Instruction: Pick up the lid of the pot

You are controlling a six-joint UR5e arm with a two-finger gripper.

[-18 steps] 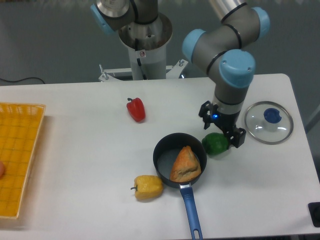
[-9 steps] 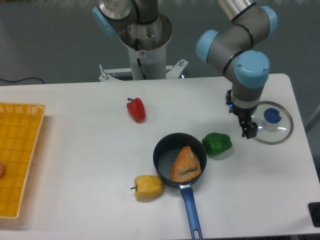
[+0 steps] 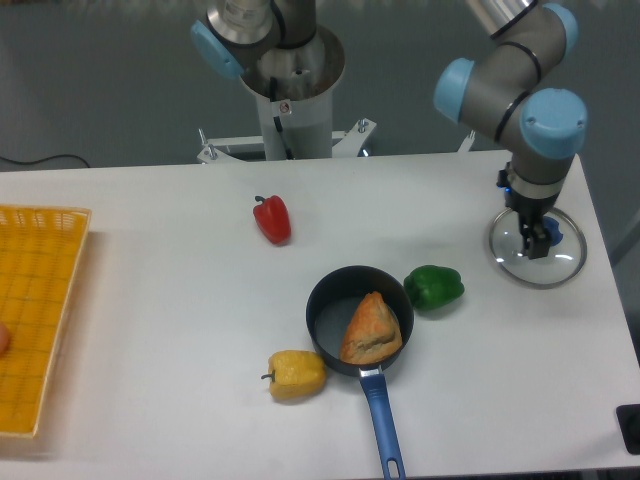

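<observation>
One round, clear pot lid (image 3: 568,262) with blue knob (image 3: 555,232), on the white desk (image 3: 180,330), right of and beyond the black, blue-handled pan (image 3: 334,312); black gripper (image 3: 524,222) at lid, fingers apart; reach seemingly nearly complete, grasp and lift outstanding.

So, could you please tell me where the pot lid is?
In the camera view, the pot lid lies on the right side, beneath the gripper, with the green pepper to its lower left.

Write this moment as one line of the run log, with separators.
tool: open, over pot lid | pot lid: on table | blue knob: partly hidden | contact: cannot tell
</observation>
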